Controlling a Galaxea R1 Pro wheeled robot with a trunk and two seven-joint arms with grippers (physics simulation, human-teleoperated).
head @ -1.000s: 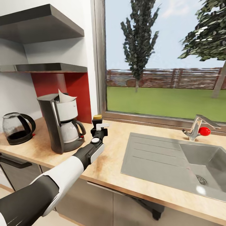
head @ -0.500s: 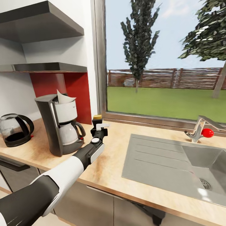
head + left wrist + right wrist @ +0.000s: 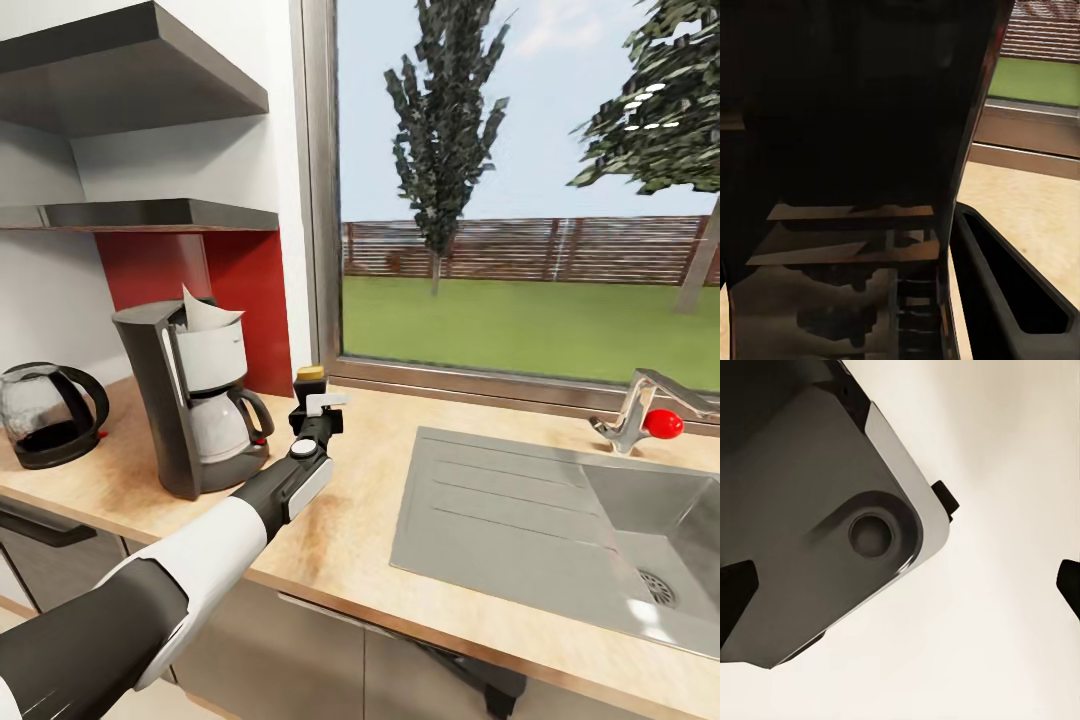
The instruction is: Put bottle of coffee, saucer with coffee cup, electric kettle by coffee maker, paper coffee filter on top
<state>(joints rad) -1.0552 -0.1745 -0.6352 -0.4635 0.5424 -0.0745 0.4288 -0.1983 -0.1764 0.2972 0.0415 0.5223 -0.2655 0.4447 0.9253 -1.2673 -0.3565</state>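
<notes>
The black coffee maker (image 3: 190,400) stands on the wooden countertop (image 3: 350,520) with a white paper filter (image 3: 205,308) sticking out of its top. Just right of it stands the dark bottle of coffee (image 3: 310,380) with a yellow lid. My left gripper (image 3: 314,408) is shut around its body. In the left wrist view the dark bottle (image 3: 855,187) sits very close, with one black finger (image 3: 1009,285) against its side. The glass electric kettle (image 3: 45,412) stands left of the coffee maker. My right gripper (image 3: 900,585) is open over a pale floor. Saucer and cup are out of view.
A steel sink (image 3: 560,520) with a tap (image 3: 640,405) takes up the counter's right half. Two grey shelves (image 3: 150,213) hang above the coffee maker beside a red wall panel. A large window runs behind the counter. A grey part of my own body (image 3: 810,532) shows in the right wrist view.
The camera turned a little one second ago, so the whole picture shifted. My left arm and the bottle have stayed where they were.
</notes>
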